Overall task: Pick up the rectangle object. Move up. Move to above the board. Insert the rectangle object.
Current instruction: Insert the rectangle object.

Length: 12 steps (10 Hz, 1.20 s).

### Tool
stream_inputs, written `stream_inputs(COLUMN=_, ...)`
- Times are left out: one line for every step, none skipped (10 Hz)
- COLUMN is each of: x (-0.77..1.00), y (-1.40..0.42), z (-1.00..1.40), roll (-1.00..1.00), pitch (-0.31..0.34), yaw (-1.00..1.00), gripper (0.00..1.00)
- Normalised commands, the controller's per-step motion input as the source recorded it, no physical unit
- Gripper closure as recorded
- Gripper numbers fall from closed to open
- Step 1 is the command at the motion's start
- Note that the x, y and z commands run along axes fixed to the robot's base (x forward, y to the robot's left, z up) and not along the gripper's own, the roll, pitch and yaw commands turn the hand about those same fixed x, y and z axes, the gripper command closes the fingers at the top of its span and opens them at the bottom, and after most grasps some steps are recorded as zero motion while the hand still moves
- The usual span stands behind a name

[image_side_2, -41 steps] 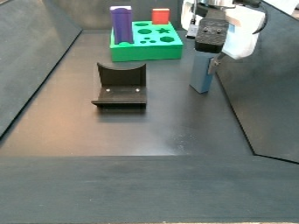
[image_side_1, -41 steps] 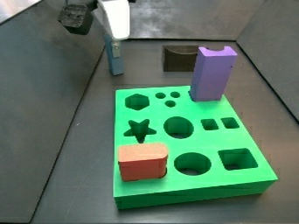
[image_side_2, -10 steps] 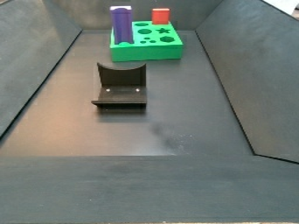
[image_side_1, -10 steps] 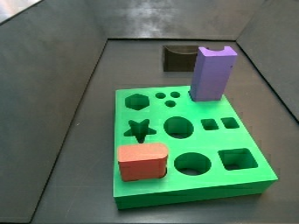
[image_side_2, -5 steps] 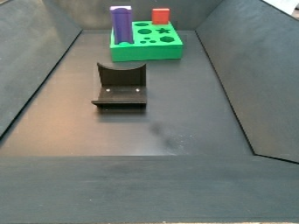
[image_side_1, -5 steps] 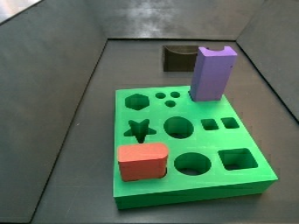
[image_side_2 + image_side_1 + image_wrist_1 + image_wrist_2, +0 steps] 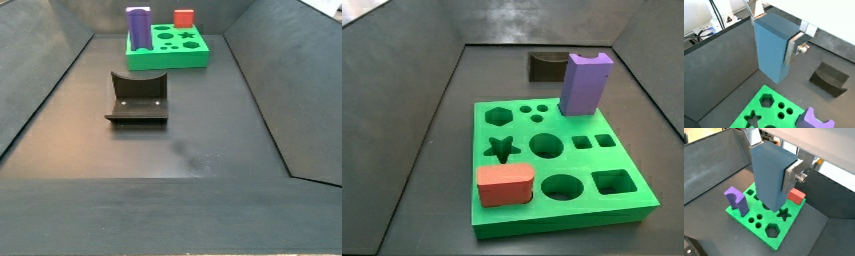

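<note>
My gripper (image 7: 773, 31) shows only in both wrist views, high above the floor. It is shut on the rectangle object (image 7: 773, 47), a tall light-blue block, also seen in a wrist view (image 7: 772, 175), held upright between the silver fingers (image 7: 793, 46). The green board (image 7: 556, 160) with cut-out holes lies on the floor below; it shows in both wrist views (image 7: 763, 111) (image 7: 767, 223) and far back in a side view (image 7: 166, 48). The gripper and the block are out of both side views.
A purple notched block (image 7: 585, 82) and a short red block (image 7: 505, 185) stand in the board. The dark fixture (image 7: 138, 98) stands on the floor, also seen in a wrist view (image 7: 829, 78). Dark walls ring the floor.
About four seconds ago the gripper held the block low by the wall in both side views; since one second ago both are out of those views, and nothing else moved.
</note>
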Motion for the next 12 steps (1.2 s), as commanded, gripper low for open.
stream_inputs(x=0.0, y=-0.07, z=0.0, roll=0.01, pitch=0.0, yaw=0.0, gripper=1.0)
stream_inputs(x=0.07, y=-0.31, z=-0.17, roll=0.01, pitch=-0.003, yaw=0.08, gripper=1.0)
stream_inputs(x=0.11, y=-0.39, z=-0.19, roll=0.0, pitch=-0.037, yaw=0.15, gripper=1.0)
stream_inputs(x=0.17, y=-0.43, z=-0.22, roll=0.01, pitch=-0.044, yaw=0.28, gripper=1.0)
stream_inputs(x=0.26, y=-0.44, z=-0.23, roll=0.03, pitch=-0.03, yaw=0.35, gripper=1.0)
stream_inputs(x=0.28, y=-0.47, z=-0.25, roll=0.08, pitch=-0.024, yaw=0.35, gripper=1.0)
stream_inputs(x=0.27, y=-0.5, z=-0.24, roll=0.17, pitch=-0.016, yaw=0.37, gripper=1.0)
stream_inputs(x=0.25, y=-0.49, z=-0.23, roll=0.26, pitch=-0.006, yaw=0.31, gripper=1.0)
stream_inputs(x=0.25, y=-0.48, z=-0.24, roll=0.33, pitch=0.0, yaw=0.26, gripper=1.0)
stream_inputs(x=0.27, y=-0.5, z=-0.23, roll=0.32, pitch=0.0, yaw=0.24, gripper=1.0)
stream_inputs(x=0.35, y=-0.52, z=-0.2, roll=0.28, pitch=0.0, yaw=0.24, gripper=1.0)
stream_inputs(x=0.41, y=-0.49, z=-0.18, roll=0.27, pitch=0.0, yaw=0.26, gripper=1.0)
